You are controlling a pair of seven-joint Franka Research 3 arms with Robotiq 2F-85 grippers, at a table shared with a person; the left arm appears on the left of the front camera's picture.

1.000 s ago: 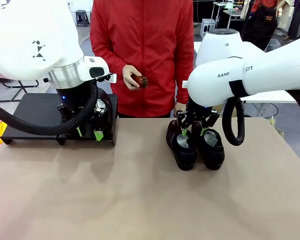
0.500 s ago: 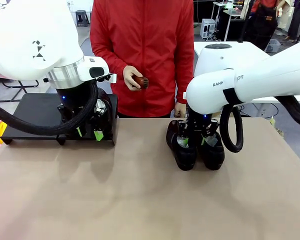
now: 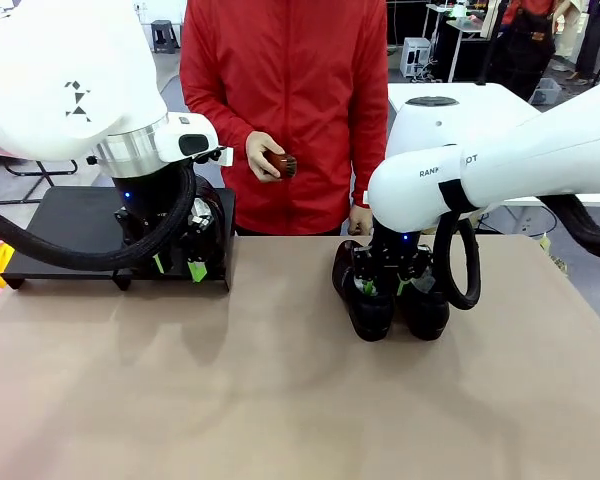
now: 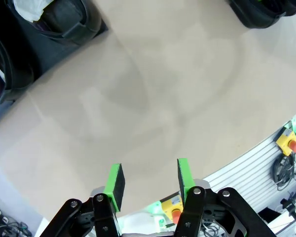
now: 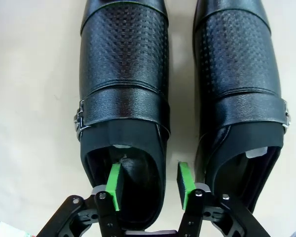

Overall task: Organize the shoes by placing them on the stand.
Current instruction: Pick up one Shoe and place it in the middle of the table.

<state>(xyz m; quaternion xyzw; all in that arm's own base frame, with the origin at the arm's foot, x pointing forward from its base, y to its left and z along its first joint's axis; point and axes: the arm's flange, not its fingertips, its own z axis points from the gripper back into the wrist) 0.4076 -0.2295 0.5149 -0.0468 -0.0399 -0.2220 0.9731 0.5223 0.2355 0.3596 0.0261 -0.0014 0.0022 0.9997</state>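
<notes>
Right jaws sank, open, straddling one wall of toe-cropped shoe (image 5: 123, 74); left jaws open.

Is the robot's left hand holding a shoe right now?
No, the left hand is empty, with just bare table between its green fingers.

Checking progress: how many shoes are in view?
4 shoes. Two side by side on the table: one whose side wall the right gripper straddles, one beside it. Two on the stand, partly hidden.
</notes>
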